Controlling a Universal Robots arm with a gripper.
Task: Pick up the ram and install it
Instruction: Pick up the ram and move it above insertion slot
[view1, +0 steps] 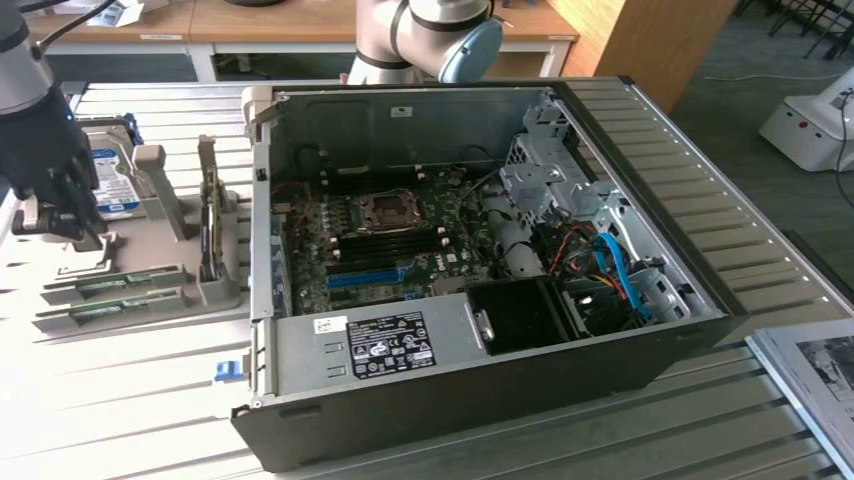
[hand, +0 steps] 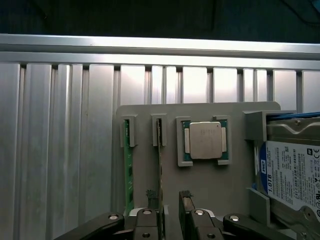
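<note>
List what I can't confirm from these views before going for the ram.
Wrist view: the ends of the ram sticks nearest the fingers, hidden behind them.
Wrist view: the hard drive, cut off by the picture's edge.
Exterior view: the motherboard's memory slots, too small to tell latches open or shut.

An open computer case (view1: 534, 400) lies on its side mid-worktop (view1: 120, 420), its motherboard (view1: 387, 240) bare. Near the worktop's edge on the exterior view's left, a grey holder (hand: 210, 185) carries a square silver processor (hand: 205, 141) beside a blue-labelled hard drive (hand: 292, 175).
</note>
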